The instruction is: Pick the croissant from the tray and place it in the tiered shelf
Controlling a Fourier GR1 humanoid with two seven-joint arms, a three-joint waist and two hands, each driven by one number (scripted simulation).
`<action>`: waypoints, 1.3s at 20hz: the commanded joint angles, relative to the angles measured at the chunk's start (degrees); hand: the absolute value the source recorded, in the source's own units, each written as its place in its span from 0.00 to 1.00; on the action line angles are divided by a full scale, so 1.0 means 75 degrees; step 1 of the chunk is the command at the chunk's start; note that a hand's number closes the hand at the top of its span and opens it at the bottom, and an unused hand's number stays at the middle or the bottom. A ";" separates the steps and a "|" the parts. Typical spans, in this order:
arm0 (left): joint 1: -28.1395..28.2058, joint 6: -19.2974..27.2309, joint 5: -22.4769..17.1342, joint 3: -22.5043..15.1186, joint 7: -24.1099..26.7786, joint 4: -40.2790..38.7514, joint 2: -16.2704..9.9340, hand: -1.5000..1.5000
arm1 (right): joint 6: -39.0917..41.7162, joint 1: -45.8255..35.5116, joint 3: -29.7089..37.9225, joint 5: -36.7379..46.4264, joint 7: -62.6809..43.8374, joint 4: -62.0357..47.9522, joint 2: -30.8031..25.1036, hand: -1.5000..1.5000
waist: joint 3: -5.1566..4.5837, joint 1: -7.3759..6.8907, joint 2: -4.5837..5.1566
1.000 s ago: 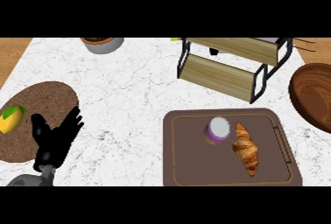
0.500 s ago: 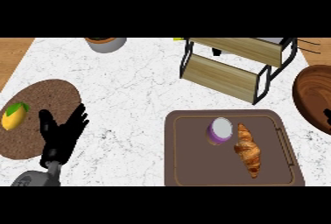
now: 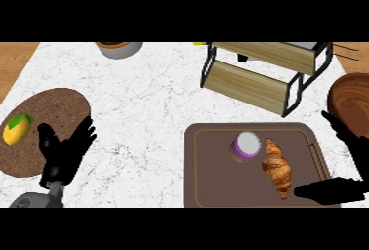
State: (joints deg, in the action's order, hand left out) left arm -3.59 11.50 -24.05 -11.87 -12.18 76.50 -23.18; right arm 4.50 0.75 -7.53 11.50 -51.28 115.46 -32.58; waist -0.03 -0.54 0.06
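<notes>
No readable writing shows; the right robot hand (image 3: 344, 168) spreads open beside the croissant (image 3: 277, 167) on the tray (image 3: 209, 166), while the left robot hand (image 3: 63, 152) rests open.

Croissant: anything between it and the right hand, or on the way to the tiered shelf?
Nothing visible blocks either. The right hand is open at the tray's right edge, thumb by the croissant's lower end. A purple cup sits left of the croissant, off both paths. Bare counter lies between the tray and the tiered shelf.
</notes>
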 commanded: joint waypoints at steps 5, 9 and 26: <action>0.0074 -0.0200 0.0355 0.0312 0.0318 -0.0434 0.0485 0.50 | 0.0502 -0.0178 -0.0592 0.0963 -0.0557 -0.0568 0.0649 0.00 | 0.0003 0.0070 -0.0009; 0.0092 -0.0662 0.0164 0.0753 0.0001 -0.0190 0.0101 0.50 | 0.0192 -0.0199 -0.1119 0.1951 -0.1126 -0.0467 0.1194 0.00 | 0.0002 0.0061 -0.0011; -0.0108 -0.0934 0.1256 0.1261 -0.0176 -0.0456 0.0801 0.50 | 0.0264 -0.0213 -0.0733 0.3640 -0.0067 -0.2201 0.2332 0.00 | 0.0004 0.0073 -0.0008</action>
State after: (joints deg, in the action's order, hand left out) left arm -3.17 5.10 -16.47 -3.28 -13.29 74.31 -17.97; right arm 6.58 -0.45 -14.01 36.47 -53.09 102.68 -16.41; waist 0.00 -0.01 -0.02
